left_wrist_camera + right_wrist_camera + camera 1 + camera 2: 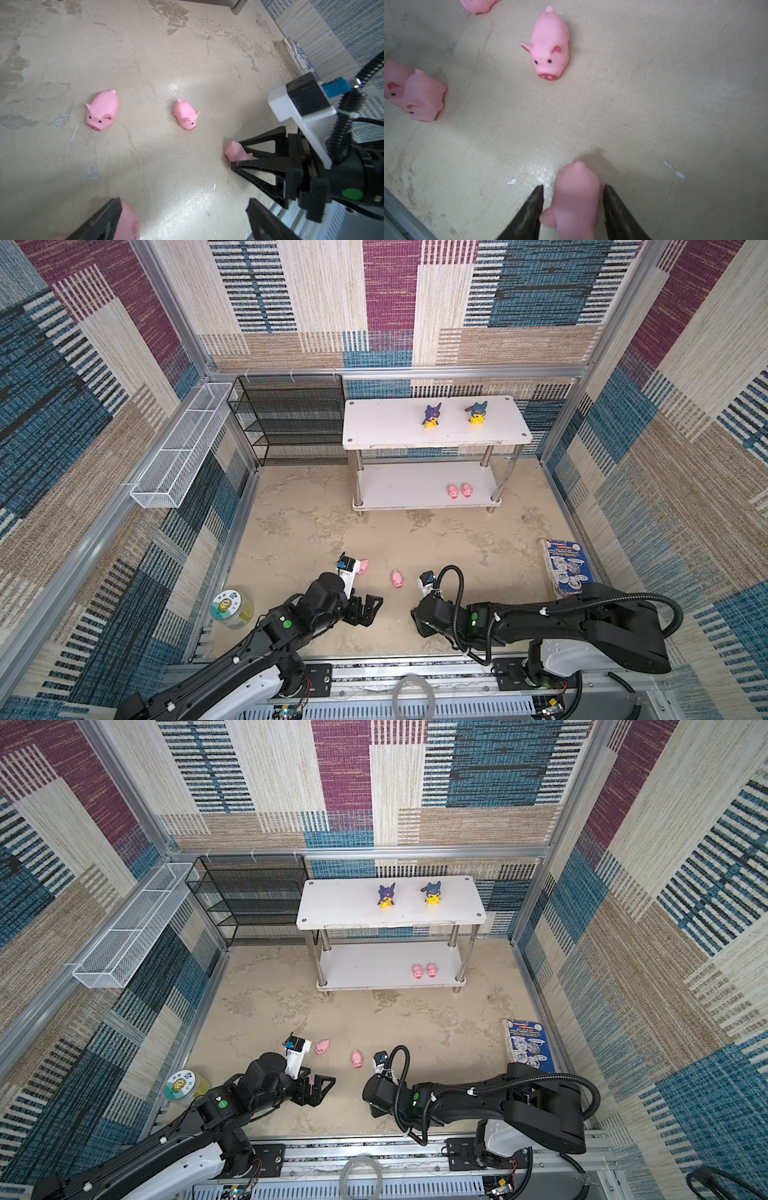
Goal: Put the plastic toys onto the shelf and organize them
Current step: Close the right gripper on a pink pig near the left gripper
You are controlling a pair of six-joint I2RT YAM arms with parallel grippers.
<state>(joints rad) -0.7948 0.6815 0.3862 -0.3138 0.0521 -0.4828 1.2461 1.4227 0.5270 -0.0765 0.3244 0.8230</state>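
Right hand point(573, 186) brackets a small pink plastic pig point(577, 199) on the beige counter point(311, 531), in front of the white two-tier shelf point(386, 423).
Pinched or not, I cannot tell; left hand point(184, 202) spread wide. Shelf holds two pigs point(453, 491) point(467, 490) below, two blue-hooded yellow figurines point(432, 415) point(477, 412) above.

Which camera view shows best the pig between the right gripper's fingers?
The right wrist view: the pig sits large, blurred, between both fingers. The left wrist view shows it small, partly behind a fingertip. In both top views the right arm almost hides it.

Both arms low: left pincer point(372, 611) jaws spread wide; right pincer point(573, 187) jaws only narrowly apart.
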